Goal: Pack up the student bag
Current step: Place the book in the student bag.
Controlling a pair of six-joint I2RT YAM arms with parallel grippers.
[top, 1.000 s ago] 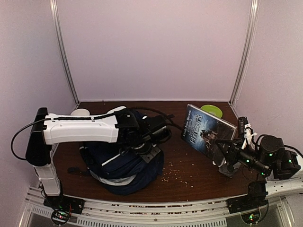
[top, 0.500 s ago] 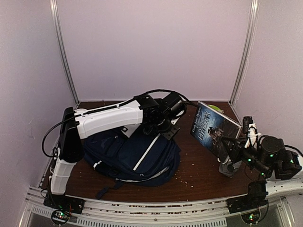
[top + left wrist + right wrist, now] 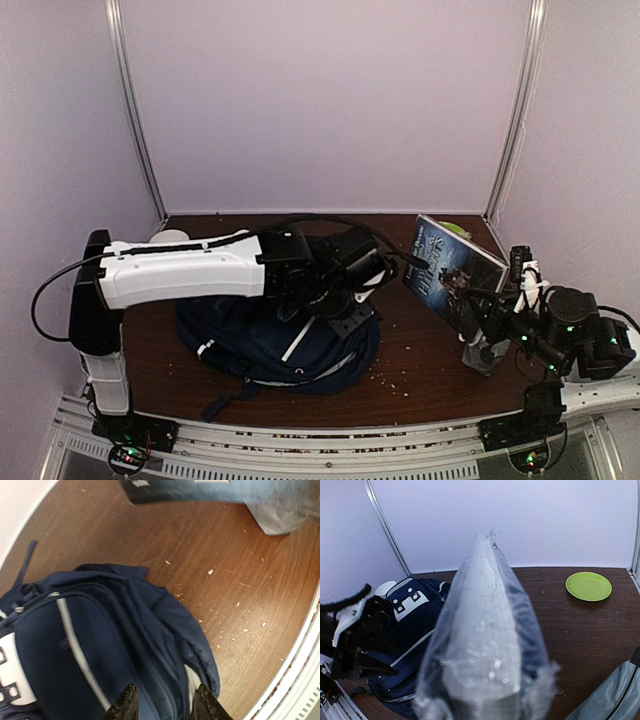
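What I'm steering by is the line from the right gripper (image 3: 478,322) to the student bag (image 3: 250,330). The bag lies off to that gripper's left and below it, well apart, with open bench (image 3: 420,360) between them. It slumps on its side, its long axis running roughly along that line, so one end points at the right gripper. That near end looks to me like the mouth, because the left wrist view shows a zip edge and a sliver of pale lining there.

The left gripper (image 3: 165,705) is much the nearer of the two. It sits right on top of that end, with the rest of the bag spreading out ahead of it and to one side.

Its fingers (image 3: 125,707) stand well apart, and a fold of navy cloth by the zip fills the gap between them. I read that as being open over the bag's rim, though the pads themselves run off the frame.

The right gripper is clamped on the lower corner of a plastic-wrapped book (image 3: 450,265). It holds the book tilted up off the bench, with one thin edge towards its own camera. A grey pouch (image 3: 485,355) lies just beneath this gripper.
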